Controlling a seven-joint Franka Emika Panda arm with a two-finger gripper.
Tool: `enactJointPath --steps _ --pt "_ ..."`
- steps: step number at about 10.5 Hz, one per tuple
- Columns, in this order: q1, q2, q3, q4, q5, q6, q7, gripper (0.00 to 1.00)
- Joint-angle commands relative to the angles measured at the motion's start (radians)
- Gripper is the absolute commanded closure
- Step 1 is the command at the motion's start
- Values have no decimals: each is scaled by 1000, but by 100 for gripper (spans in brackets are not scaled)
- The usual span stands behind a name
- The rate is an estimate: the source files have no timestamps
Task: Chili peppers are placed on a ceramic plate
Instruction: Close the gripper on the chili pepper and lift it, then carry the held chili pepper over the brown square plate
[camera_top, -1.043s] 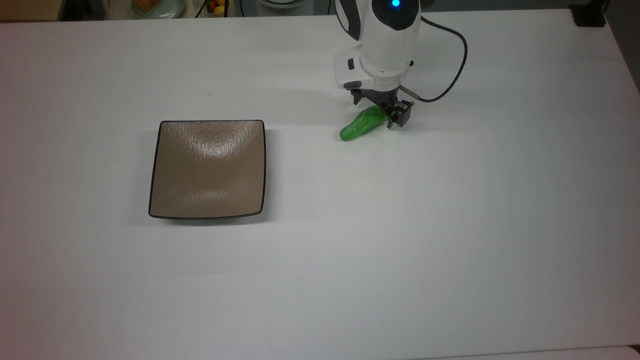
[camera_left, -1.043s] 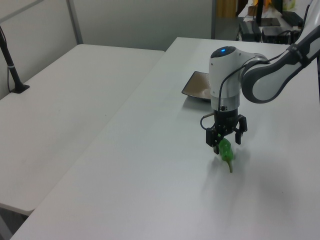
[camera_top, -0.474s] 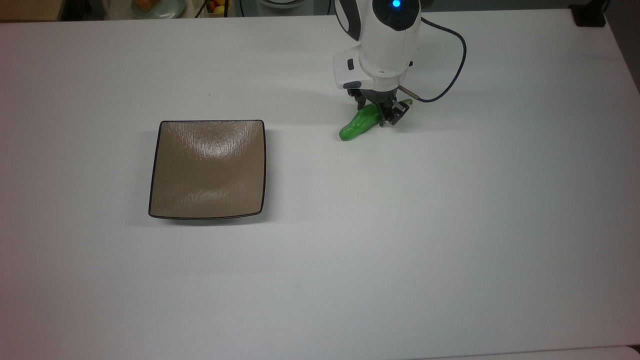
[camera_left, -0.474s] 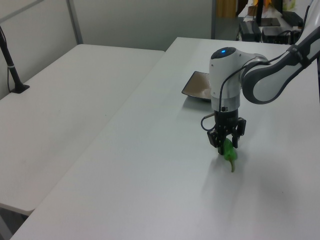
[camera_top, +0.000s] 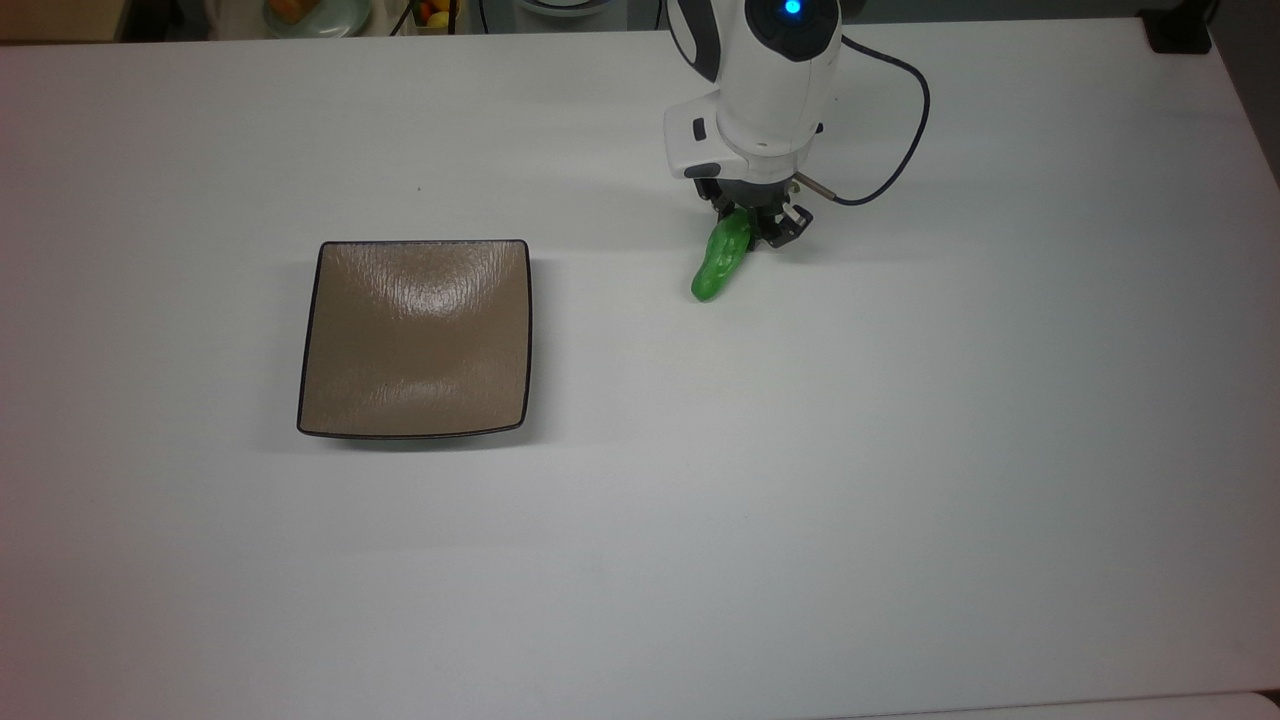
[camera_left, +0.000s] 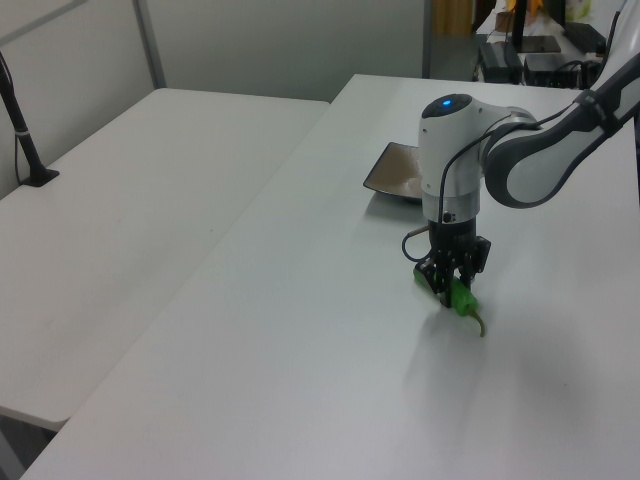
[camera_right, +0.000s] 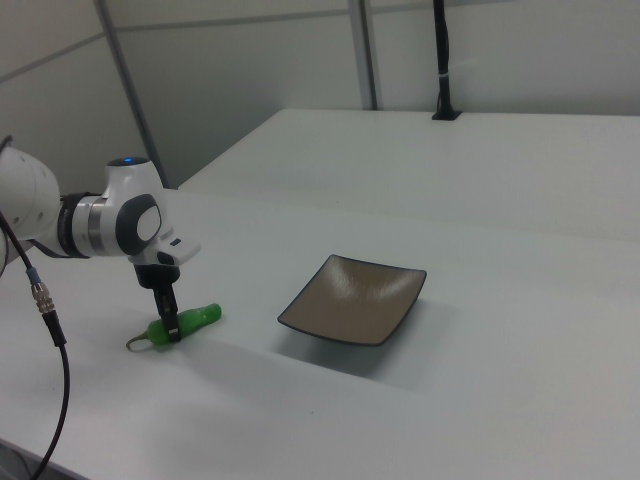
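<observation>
Your gripper has its jaws closed on the pepper near its stem end, low over the table; lift before carrying it to the plate, well apart.

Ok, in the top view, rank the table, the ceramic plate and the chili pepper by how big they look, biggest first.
1. Table, by far the largest.
2. Ceramic plate.
3. Chili pepper, shorter than the plate's side, held by the gripper.

white table, ceramic plate, chili pepper
</observation>
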Motion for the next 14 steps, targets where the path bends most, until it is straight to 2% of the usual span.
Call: enactJointPath --steps 1,2,3,7,11,14 --pt "1 -9 -5 -9 -16 28 16 89" --pt "1 -10 -5 -6 -16 28 14 96" --pt "-2 -12 -5 -5 -18 27 11 98" --pt "-51 -49 -5 62 -18 -56 -53 98" --pt "-135 -87 -5 199 -7 -231 -214 100" --pt "-193 -118 -6 234 -1 -271 -338 100"
